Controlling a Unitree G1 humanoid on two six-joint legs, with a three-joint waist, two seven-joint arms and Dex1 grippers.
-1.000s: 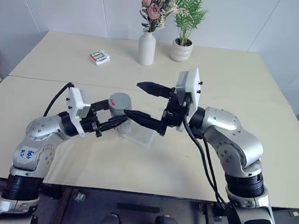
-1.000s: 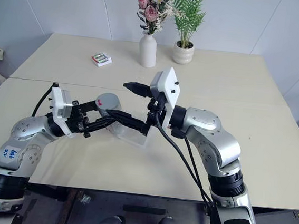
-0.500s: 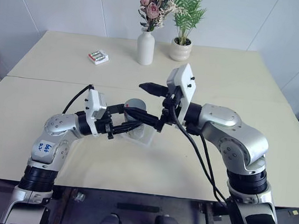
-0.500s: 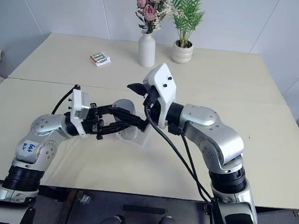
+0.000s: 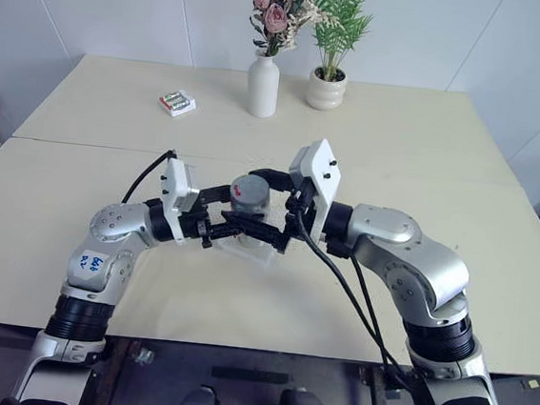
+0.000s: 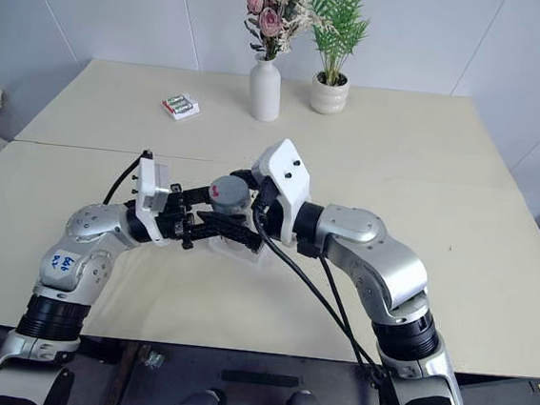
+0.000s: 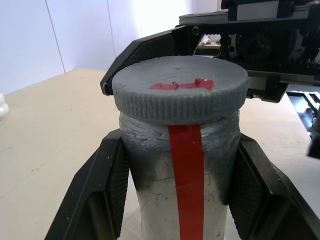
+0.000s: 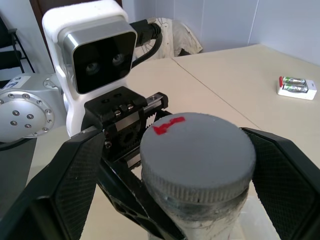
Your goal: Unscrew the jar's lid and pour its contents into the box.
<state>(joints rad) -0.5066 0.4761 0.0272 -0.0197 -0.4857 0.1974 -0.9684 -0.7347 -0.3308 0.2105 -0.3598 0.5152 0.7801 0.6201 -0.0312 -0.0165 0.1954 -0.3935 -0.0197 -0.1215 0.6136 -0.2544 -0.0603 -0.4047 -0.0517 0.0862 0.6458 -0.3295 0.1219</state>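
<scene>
My left gripper (image 5: pixel 235 215) is shut on the body of the jar (image 7: pixel 176 170) and holds it upright, just above the clear box (image 5: pixel 252 250) on the table. A red strip runs up the jar's side onto the grey ribbed lid (image 8: pixel 198 150), which sits on the jar. My right gripper (image 5: pixel 241 200) is open. Its black fingers (image 8: pixel 75 175) stand one on each side of the lid, with gaps between them and it. The contents are hidden behind the jar's cloudy wall.
At the back of the beige table (image 5: pixel 427 160) stand a white vase with flowers (image 5: pixel 263 85) and a white plant pot (image 5: pixel 327 89). A small white pack (image 5: pixel 178 104) lies at the back left. The table's front edge runs close below both arms.
My left gripper has carried the jar to the right, over the box. The right gripper has come down and left, so its open fingers now flank the lid.
</scene>
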